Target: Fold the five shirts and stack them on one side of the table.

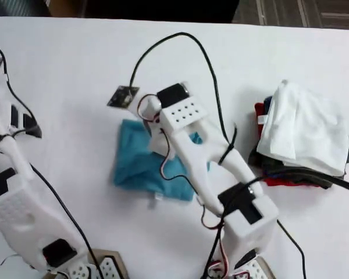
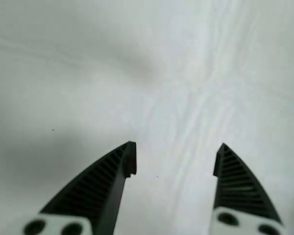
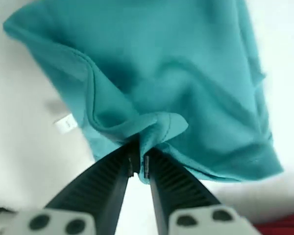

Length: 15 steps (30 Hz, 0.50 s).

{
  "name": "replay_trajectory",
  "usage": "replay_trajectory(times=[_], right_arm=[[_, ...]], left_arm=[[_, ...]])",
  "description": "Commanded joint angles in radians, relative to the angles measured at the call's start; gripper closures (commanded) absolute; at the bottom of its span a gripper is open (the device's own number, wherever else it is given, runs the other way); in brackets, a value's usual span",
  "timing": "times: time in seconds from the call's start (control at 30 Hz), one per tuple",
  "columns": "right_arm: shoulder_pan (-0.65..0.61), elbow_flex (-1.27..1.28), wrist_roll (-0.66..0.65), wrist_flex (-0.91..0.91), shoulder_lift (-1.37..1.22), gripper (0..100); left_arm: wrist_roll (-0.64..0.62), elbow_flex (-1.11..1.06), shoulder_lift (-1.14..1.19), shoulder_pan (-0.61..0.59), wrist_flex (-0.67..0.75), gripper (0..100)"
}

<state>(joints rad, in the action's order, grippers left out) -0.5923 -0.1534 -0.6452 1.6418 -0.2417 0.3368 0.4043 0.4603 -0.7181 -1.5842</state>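
fingers: right gripper (image 3: 138, 164) is pinched shut on a fold of the teal shirt (image 3: 176, 78); left gripper (image 2: 175, 159) is spread, empty.
handling: cloth is judged soft, light, limp; hem corners are best gripped.
stack (image 1: 305, 131): perhaps four shirts, at the right edge of the table (image 1: 75, 70).

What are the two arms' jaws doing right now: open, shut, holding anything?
Left gripper: jaws open, holding nothing.
Right gripper: jaws closed on a fold of the teal shirt.
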Motion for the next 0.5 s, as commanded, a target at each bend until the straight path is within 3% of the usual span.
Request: replay_trajectory(times=[0.0, 0.23, 0.47], right_arm=[[0.008, 0.04, -0.005, 0.028, 0.084, 97.7], [0.007, 0.27, 0.002, -0.035, 0.097, 97.3], [0.005, 0.285, -0.006, -0.036, 0.179, 83.9]], left_arm=[[0.005, 0.044, -0.061, -0.006, 0.009, 73], [0.005, 0.044, -0.061, -0.006, 0.005, 73], [0.006, 0.042, -0.061, -0.005, 0.006, 73]])
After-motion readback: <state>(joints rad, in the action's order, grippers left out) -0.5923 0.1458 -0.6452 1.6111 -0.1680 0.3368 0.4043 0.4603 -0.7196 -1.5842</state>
